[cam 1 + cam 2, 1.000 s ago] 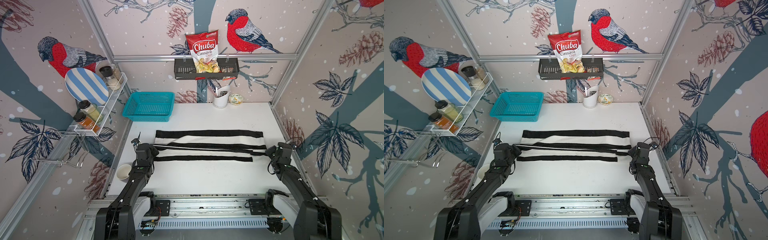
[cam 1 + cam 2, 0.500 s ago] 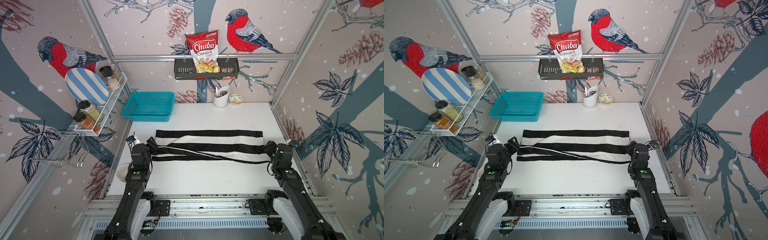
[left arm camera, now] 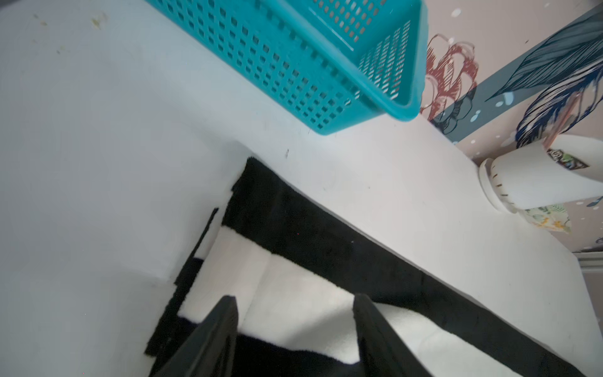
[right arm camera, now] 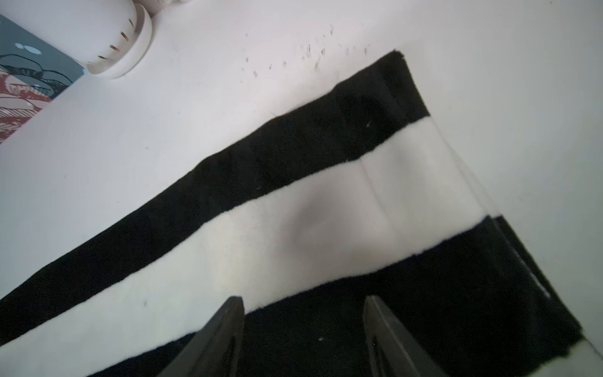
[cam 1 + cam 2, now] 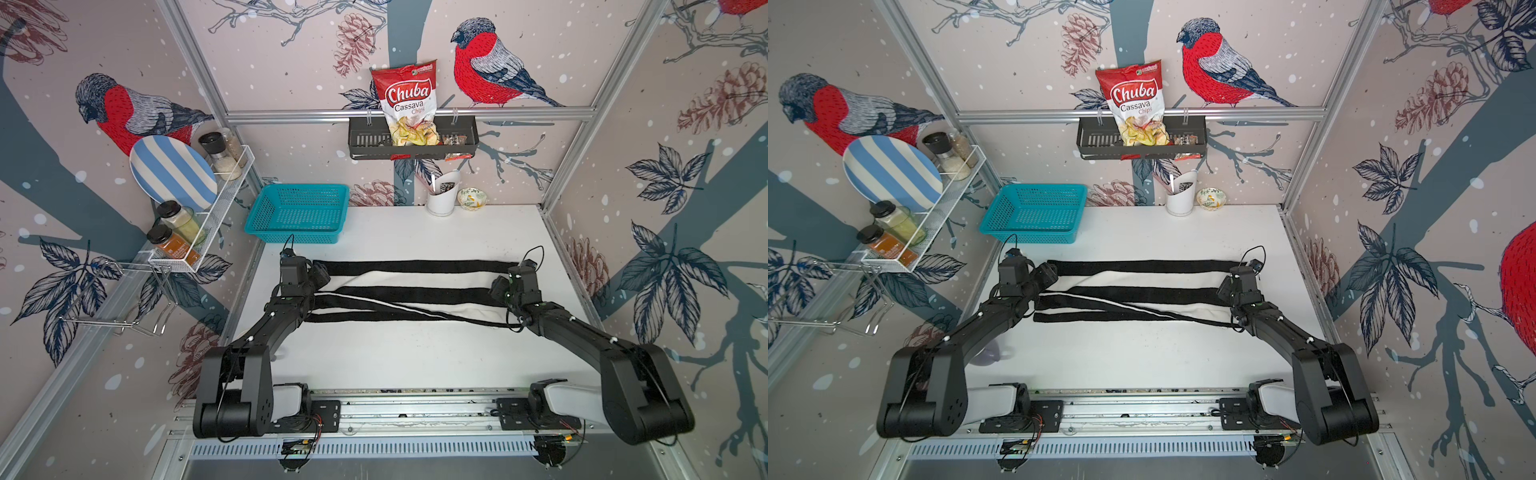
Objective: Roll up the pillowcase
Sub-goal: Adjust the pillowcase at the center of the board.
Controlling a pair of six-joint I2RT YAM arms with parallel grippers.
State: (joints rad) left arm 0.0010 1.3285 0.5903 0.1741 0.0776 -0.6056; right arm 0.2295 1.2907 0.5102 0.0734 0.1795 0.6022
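- One soft fabric pillowcase with broad black and white stripes point(image 5: 415, 277) lay across the middle of the white counter point(image 5: 415, 357), its long side running from one arm to the other in both top views.
- Its near part was folded over onto itself unevenly, and a thin white edge slanted from the left end toward the near right corner.
- The far black stripe lay flat on the counter.
- The left tool point(image 3: 293, 298) hung over the pillowcase's left end, its two black fingers point(image 3: 218, 329) spread wide, with only fabric showing between them and nothing gripped.
- The right tool point(image 4: 304, 297) hung over the right end in the same way, fingers wide apart and holding nothing.
- Whether any fingertip touched the fabric could not be told.
- A teal plastic mesh basket point(image 5: 299, 212) stood at the counter's far left corner, near the pillowcase but apart from it.
- A white cup point(image 5: 442, 199) stood by the back wall, well apart from the fabric.
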